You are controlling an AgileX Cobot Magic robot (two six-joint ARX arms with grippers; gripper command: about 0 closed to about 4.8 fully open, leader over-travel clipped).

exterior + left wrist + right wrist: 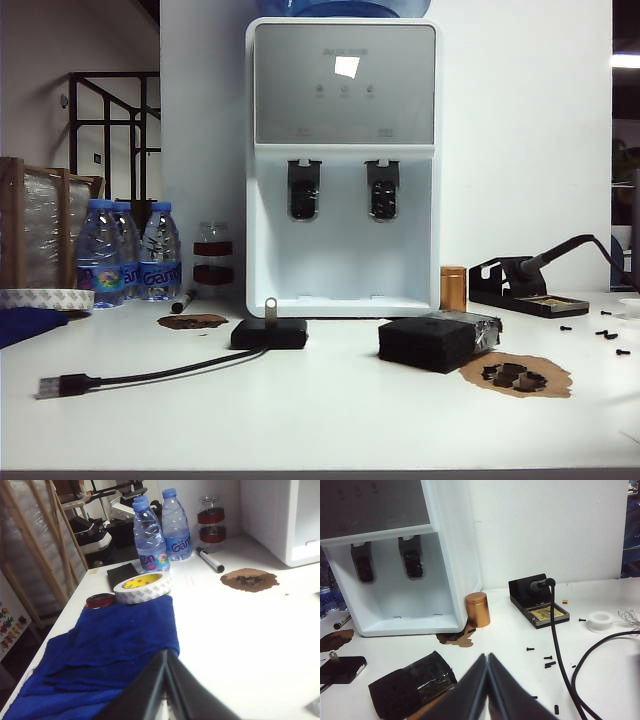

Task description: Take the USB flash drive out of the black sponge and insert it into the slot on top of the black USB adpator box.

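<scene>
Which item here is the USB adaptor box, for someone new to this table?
Start at the white water dispenser. Just below its left front corner lies a small flat black square box with a silver stick upright on top. Unlike the thicker black foam block beside it, it trails a long black cable.

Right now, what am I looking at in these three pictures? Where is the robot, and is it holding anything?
The robot has two arms, each with a two-finger pincher. One picture comes from a camera facing the table; the arms are out of its sight. The other two come from cameras on the wrists. The dark wedge is the left gripper, shut above a blue cloth; the right gripper is shut too, near the black sponge. Both hold nothing. On the table lie the black USB adpator box with its cable and the small silver USB flash drive standing up from its top. Behind stand a water dispenser, water bottles and a soldering iron stand.
</scene>
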